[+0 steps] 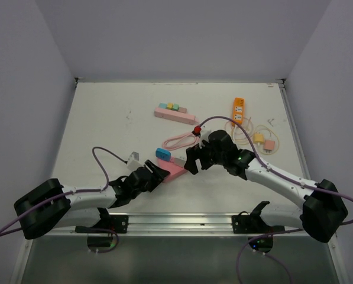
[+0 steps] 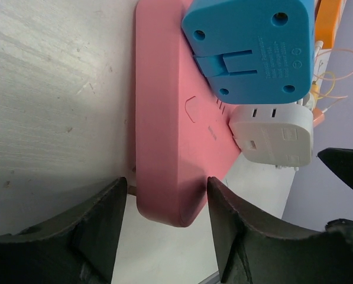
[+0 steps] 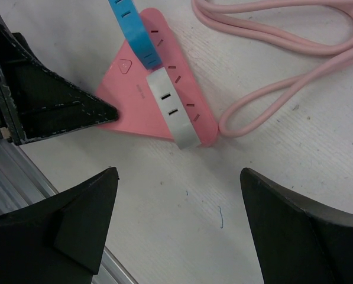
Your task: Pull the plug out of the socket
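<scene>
**A:** Left arm pose?

**B:** I have it reaching in low over the bench (image 1: 99, 118) from the near left, forearm almost flat. My left tool (image 2: 166, 195) straddles the near rounded end of the pink power strip (image 2: 164, 118). One black finger (image 2: 235, 236) touches the strip's edge and the other shows a thin gap. So it's not clamped and grasps nothing.

**A:** Right arm?

**B:** It comes in from the near right, elbow bent, wrist pitched down over the strip. Right tool (image 3: 179, 183) is spread wide above the bench, released.

**A:** Plugs?

**B:** Both are seated in the strip, near the bench centre. The blue plug (image 2: 250, 47) is a rounded square of smooth plastic with holes at the corners. The white plug (image 2: 274, 133) is boxy with two slots, just beside the blue one.

**A:** Surfaces?

**B:** The strip is smooth pink plastic with soft corners. A pink cable (image 3: 282, 89) lies looped just far of it. The bench is white and scuffed.
</scene>
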Controlling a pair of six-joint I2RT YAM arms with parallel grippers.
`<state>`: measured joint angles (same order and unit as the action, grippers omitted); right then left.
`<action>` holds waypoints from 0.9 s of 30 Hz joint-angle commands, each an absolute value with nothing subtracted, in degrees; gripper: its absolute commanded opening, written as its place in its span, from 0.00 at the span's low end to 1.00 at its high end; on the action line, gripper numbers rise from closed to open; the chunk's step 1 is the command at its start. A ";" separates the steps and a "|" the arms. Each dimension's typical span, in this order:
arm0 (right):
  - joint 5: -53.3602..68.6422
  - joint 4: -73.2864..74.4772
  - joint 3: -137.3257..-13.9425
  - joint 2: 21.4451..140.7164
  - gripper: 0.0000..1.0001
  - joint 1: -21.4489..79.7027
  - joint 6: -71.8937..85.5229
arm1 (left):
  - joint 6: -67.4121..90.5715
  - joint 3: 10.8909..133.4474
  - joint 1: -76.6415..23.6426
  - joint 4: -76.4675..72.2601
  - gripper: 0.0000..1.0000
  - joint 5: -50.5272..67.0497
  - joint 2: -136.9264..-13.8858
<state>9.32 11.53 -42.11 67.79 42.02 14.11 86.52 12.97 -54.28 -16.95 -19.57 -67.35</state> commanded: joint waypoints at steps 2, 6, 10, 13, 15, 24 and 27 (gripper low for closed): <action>11.34 8.53 -46.14 71.80 0.87 42.45 9.86 | 86.22 14.24 -54.84 -22.06 0.58 -21.45 -68.03; 11.69 7.56 -48.77 76.37 0.85 42.54 7.21 | 86.22 13.71 -54.93 -22.41 0.44 -21.09 -68.03; 13.27 6.07 -50.45 80.85 0.80 43.15 5.54 | 86.31 13.19 -54.93 -22.06 0.29 -20.57 -67.76; 12.84 5.01 -51.50 83.31 0.76 43.94 4.84 | 86.75 12.57 -54.84 -21.01 0.24 -20.39 -67.15; 12.66 4.57 -51.77 84.28 0.68 44.29 4.83 | 86.66 12.22 -54.67 -20.66 0.23 -20.39 -66.62; 9.67 3.78 -49.66 84.64 0.34 47.46 6.85 | 82.71 11.78 -50.28 -18.54 0.10 -16.00 -64.69; 8.88 4.74 -50.10 84.29 0.22 48.34 7.47 | 81.13 12.48 -49.40 -18.55 0.01 -14.33 -65.39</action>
<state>8.69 5.74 -49.45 85.45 46.81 6.13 84.29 12.27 -50.37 -18.92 -15.73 -65.12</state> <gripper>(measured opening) 0.271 0.447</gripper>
